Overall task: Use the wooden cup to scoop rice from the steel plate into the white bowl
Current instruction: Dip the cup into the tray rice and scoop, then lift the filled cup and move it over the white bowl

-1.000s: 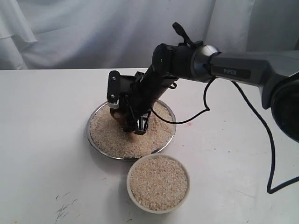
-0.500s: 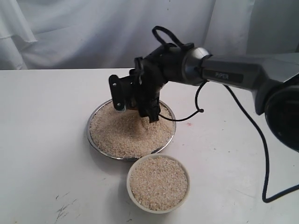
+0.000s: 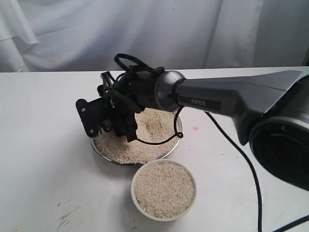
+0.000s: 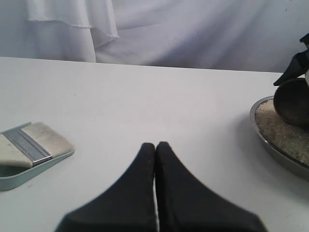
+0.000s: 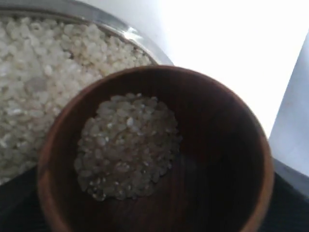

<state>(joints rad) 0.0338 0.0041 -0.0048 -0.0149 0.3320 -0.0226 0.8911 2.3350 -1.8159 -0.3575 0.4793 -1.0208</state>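
Note:
The steel plate (image 3: 166,145) holds a bed of rice (image 3: 152,126). My right gripper (image 3: 110,124) hangs over the plate's left edge, shut on the wooden cup (image 5: 159,77), which is mostly hidden behind the fingers in the exterior view. The right wrist view looks into the cup, where a small heap of rice (image 5: 126,145) lies against one side. The white bowl (image 3: 163,212) stands in front of the plate, heaped with rice. My left gripper (image 4: 155,145) is shut and holds nothing, high over the table to the left of the plate (image 4: 270,145) and the cup (image 4: 291,101).
A flat paintbrush (image 4: 29,145) lies on a pale green dustpan (image 4: 19,170) on the table near the left gripper. A black cable (image 3: 251,169) trails from the right arm across the table. White cloth hangs behind.
The right gripper has lifted the cup out of the rice at the plate's middle and swung it left to the plate's left edge. The left gripper shows no change.

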